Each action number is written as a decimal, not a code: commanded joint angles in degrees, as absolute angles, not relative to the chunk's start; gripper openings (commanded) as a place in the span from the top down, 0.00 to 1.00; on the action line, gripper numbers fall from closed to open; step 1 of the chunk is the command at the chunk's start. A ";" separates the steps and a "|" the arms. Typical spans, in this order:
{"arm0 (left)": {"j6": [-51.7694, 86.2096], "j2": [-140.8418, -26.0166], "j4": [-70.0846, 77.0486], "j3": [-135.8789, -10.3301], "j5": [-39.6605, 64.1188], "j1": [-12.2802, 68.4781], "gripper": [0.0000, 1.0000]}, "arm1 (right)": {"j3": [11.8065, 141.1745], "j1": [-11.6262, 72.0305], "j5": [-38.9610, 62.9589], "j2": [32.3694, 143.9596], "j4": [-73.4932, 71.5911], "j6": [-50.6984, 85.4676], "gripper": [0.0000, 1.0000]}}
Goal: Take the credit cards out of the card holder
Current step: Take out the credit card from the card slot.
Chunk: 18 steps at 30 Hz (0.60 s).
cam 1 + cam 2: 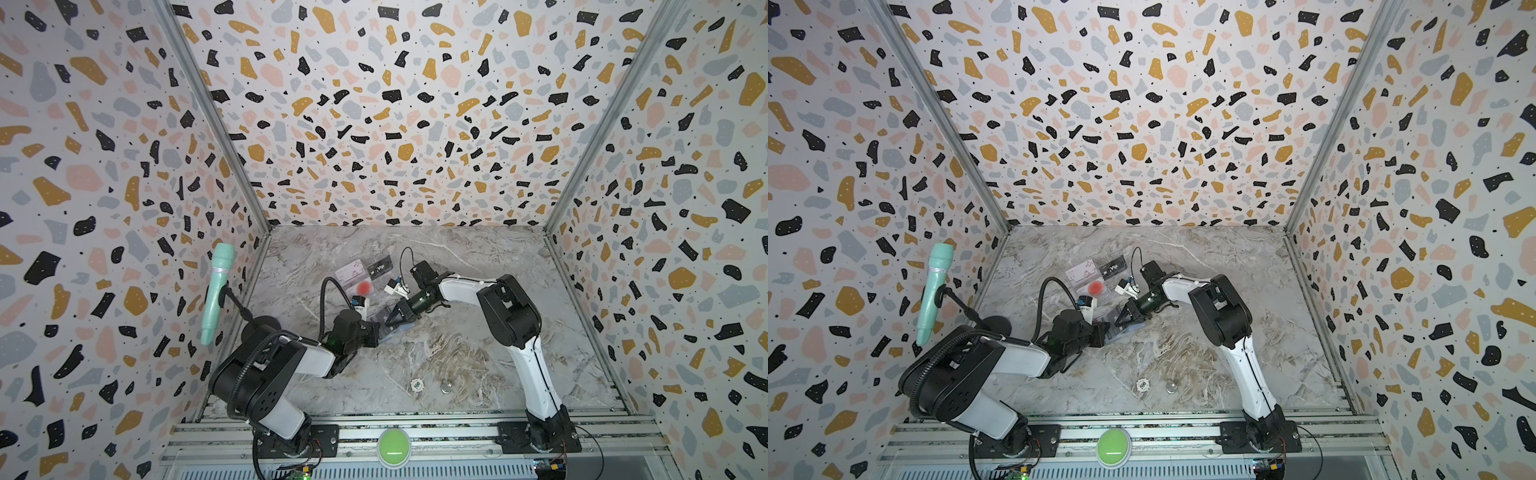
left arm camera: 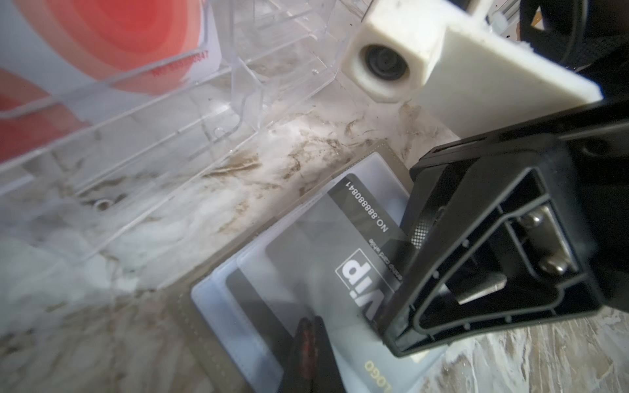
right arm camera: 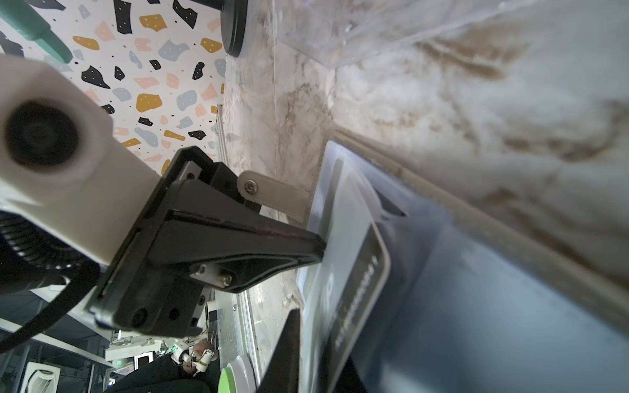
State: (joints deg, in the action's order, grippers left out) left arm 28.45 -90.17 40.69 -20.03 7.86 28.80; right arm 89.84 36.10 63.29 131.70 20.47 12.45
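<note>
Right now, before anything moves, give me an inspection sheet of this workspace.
Surface: marble tabletop, veined, no spills seen.
Job's things: card holder lies open; a black VIP card sticks partly out of its sleeve. A red-circle card sits in the clear tray; a pinkish card and a second VIP card lie at its far end.
Clutter: poker chip and small round disc near the front.
Grippers: left tool shut, tip pressing the holder's sleeve; right tool part open at the protruding card.
Cables: black cable arcs over the left wrist; thin loop at the right wrist.
Surroundings: terrazzo walls, mint microphone on a stand, green button.
</note>
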 commanded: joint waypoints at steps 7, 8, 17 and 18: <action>26.57 -91.67 37.00 -18.82 7.03 28.98 1.00 | 89.30 35.24 63.28 126.08 19.07 12.98 0.89; 26.54 -91.61 36.99 -18.76 6.95 28.92 1.00 | 89.16 35.06 63.13 125.99 19.10 12.99 0.90; 26.62 -91.63 37.06 -18.31 6.67 28.94 1.00 | 88.45 33.64 62.75 125.13 19.23 12.92 0.92; 26.54 -91.67 37.00 -18.35 6.68 28.94 1.00 | 88.48 33.41 62.67 125.02 19.41 12.76 0.92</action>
State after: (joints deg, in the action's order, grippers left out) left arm 27.62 -90.35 40.93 -20.01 7.27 28.80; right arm 88.86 33.82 61.63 129.47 19.70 13.10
